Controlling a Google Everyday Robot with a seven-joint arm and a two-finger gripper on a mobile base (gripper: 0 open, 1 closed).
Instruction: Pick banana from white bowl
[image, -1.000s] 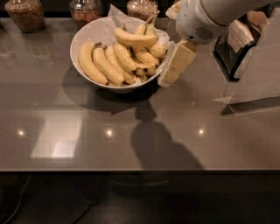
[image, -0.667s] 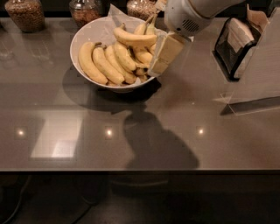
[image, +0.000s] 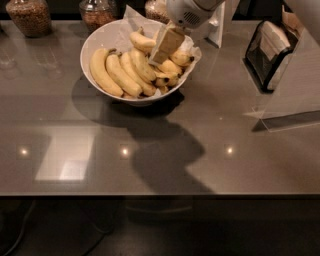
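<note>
Pincer (image: 158, 56) hangs over bananas (image: 120, 75) in white bowl (image: 94, 44), perhaps touching; arm (image: 192, 12) cropped.

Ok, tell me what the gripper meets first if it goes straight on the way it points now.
The gripper, over the white bowl, points down-left; it would likely meet the banana in the pile's middle first, though depth is unclear.

You have the gripper (image: 165, 46) low over the bananas (image: 121, 75) piled in the white bowl (image: 97, 40) on the glossy table (image: 210, 150).
</note>
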